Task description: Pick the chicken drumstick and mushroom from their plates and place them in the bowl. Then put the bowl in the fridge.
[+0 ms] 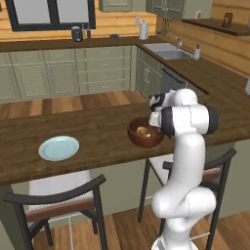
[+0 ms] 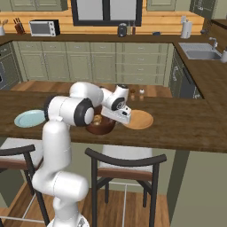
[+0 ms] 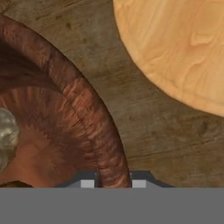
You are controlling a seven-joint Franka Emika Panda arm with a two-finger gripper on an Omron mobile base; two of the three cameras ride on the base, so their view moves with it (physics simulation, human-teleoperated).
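In the hand view the gripper (image 3: 113,183) pinches the rim of the brown bowl (image 3: 83,109), one finger on each side, at the frame's bottom centre. The mushroom (image 3: 6,138) lies inside at the left edge. In the left base view the drumstick (image 1: 142,130) sits in the bowl; the blue plate (image 1: 58,148) lies lower left.

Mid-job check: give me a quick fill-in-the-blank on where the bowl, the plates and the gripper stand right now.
1. The gripper is closed on the bowl's ____.
2. The pale blue plate on the counter is ____ of food.
3. In the right base view, the tan-orange plate lies just to the ____ of the bowl.
4. The chicken drumstick lies inside the ____.

Missing words: rim; empty; right; bowl
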